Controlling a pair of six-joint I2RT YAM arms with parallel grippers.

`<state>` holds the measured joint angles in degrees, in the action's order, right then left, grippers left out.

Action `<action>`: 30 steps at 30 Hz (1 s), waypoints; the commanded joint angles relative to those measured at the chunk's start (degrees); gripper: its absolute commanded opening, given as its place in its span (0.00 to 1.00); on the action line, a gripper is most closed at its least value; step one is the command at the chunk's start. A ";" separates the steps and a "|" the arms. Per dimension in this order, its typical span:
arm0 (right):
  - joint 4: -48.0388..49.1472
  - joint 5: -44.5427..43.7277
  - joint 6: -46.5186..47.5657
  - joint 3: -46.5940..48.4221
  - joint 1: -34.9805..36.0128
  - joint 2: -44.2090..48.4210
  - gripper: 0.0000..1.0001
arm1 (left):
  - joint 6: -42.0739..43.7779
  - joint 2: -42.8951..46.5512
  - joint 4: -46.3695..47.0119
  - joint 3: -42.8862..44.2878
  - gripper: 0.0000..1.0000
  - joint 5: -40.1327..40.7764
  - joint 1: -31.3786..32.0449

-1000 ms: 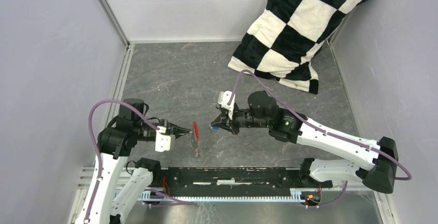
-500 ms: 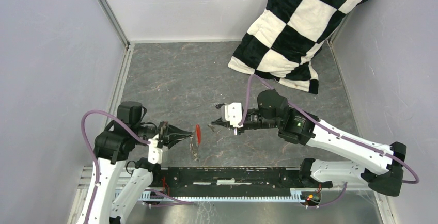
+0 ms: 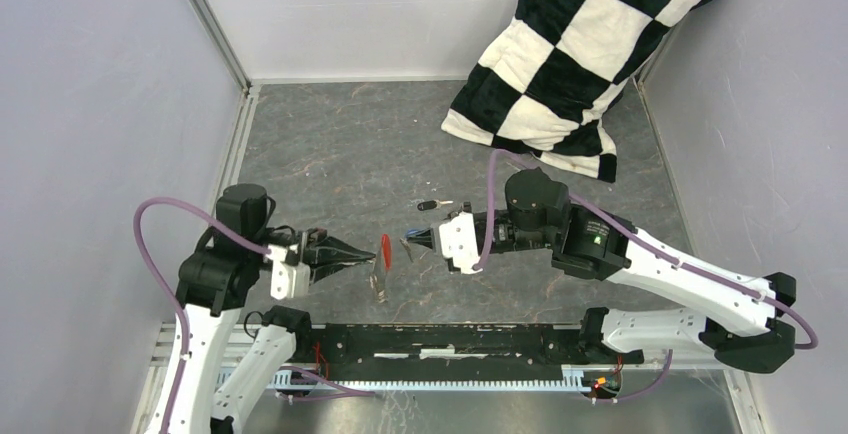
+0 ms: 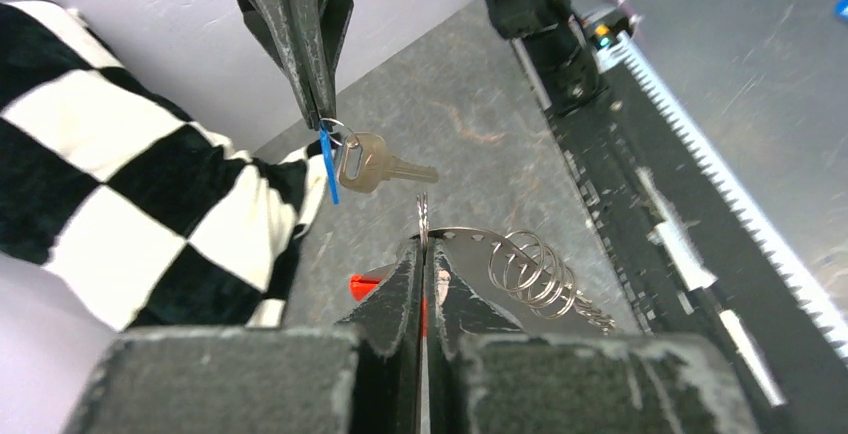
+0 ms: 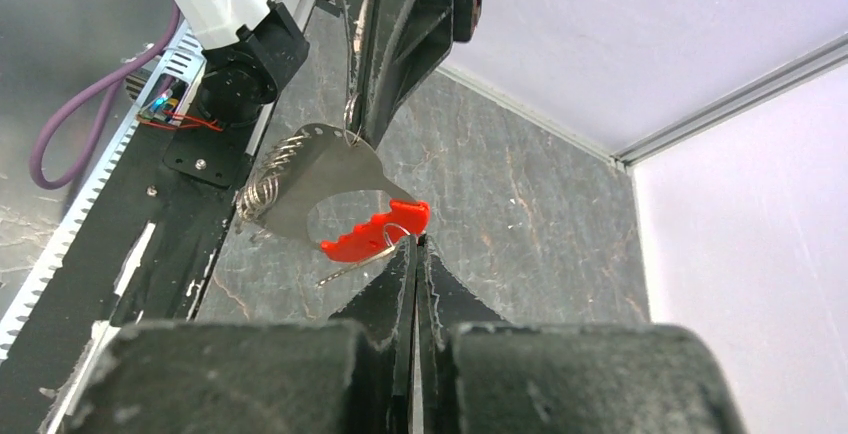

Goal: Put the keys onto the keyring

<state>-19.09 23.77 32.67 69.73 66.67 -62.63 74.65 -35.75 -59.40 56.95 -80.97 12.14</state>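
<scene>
My worktop is a grey, marbled slab with walls on three sides. A black-and-white checkered cushion lies on its far right corner and leans up against the walls there. A small black-headed key lies flat near the middle, well apart from the cushion. A black rail runs along the near edge, on my side.

The flat grey metal keyring is smooth with a dull satin sheen. Its wire coil shines brighter, and its red oblong tag is glossy plastic. The small pale metal key gleams softly beside a blue strip that looks plastic. The black plastic fingers of the left gripper and the right gripper are matt and scuffed whitish. The grey marbled tabletop is matt. The black-and-white checked pillow is plush cloth.
</scene>
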 commanded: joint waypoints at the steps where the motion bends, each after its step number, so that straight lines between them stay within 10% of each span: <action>1: -2.68 -2.12 4.73 3.76 1.43 -0.50 0.00 | -19.24 -2.98 8.11 1.33 0.02 -7.58 0.25; 30: 5.64 -5.05 7.85 1.29 6.22 -1.24 0.00 | -31.01 -8.47 8.53 3.15 0.02 -12.03 0.25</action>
<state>-17.26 19.33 40.14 71.33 72.12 -64.14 47.05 -44.25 -52.14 58.39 -87.39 12.14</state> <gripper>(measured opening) 0.009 0.029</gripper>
